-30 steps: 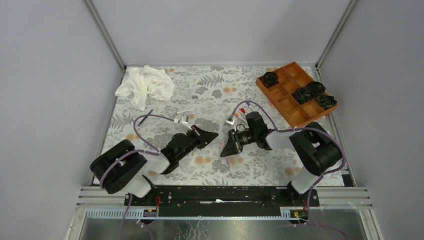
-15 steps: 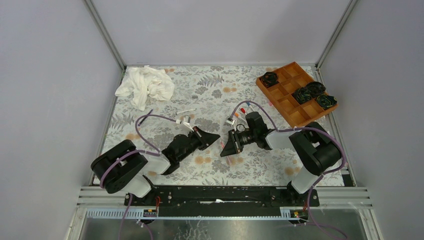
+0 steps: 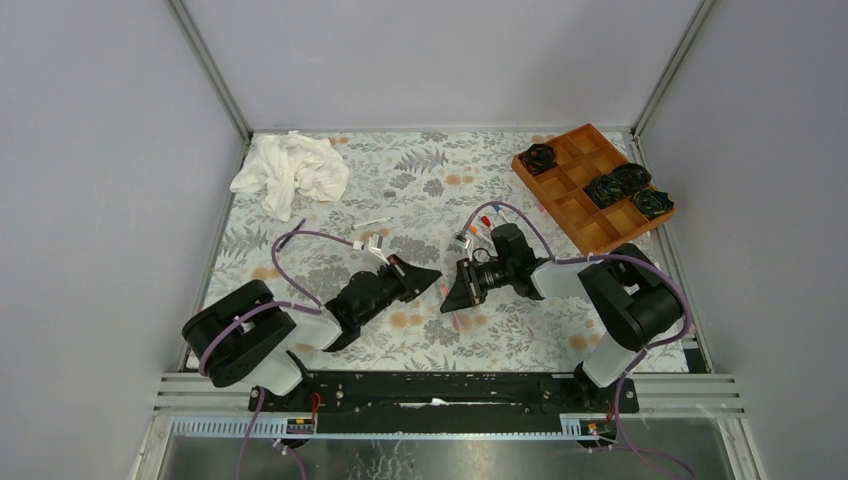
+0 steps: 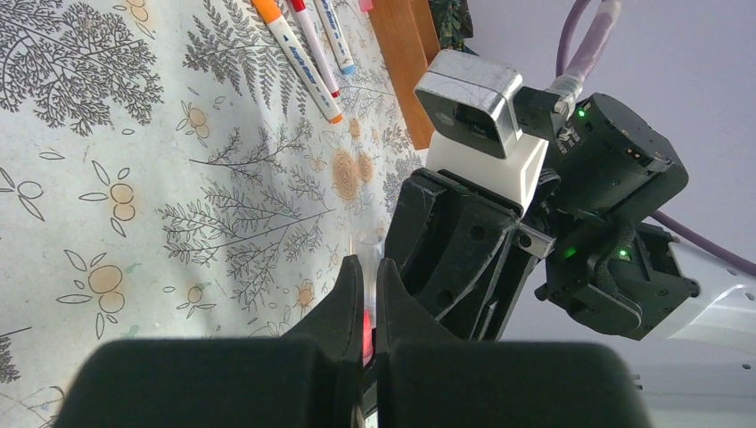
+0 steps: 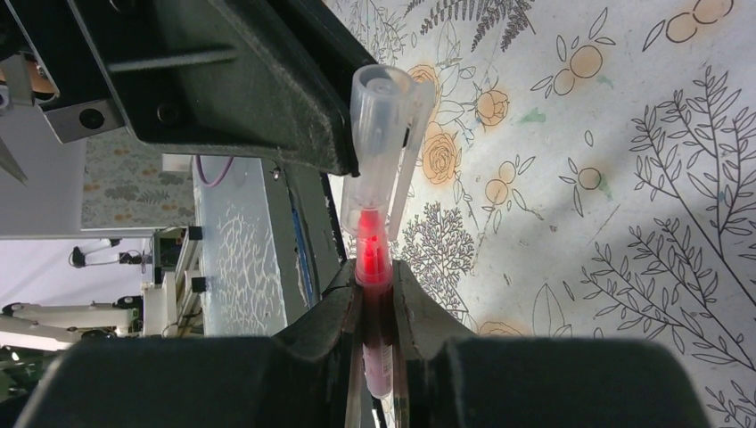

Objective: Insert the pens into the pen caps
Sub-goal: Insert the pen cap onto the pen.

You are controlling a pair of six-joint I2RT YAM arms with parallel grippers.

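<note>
My right gripper [image 5: 375,275] is shut on a red pen [image 5: 372,254], whose red tip sits inside the mouth of a clear pen cap [image 5: 379,143] with a clip. My left gripper [image 4: 366,264] is nearly closed on that cap [image 4: 367,250]; red shows between its jaws. In the top view the left gripper [image 3: 434,273] and right gripper [image 3: 449,294] meet tip to tip at the table's middle. Three more pens [image 4: 308,49] with orange, red and blue tips lie side by side near the tray, also seen from above [image 3: 480,222].
A wooden compartment tray [image 3: 575,205] with black rosettes stands at the back right. A white cloth [image 3: 290,170] lies at the back left. A white pen lies just behind the left gripper. The floral mat [image 3: 420,170] covers the table.
My left gripper has edged slightly right toward the right gripper. The right arm has stayed still.
</note>
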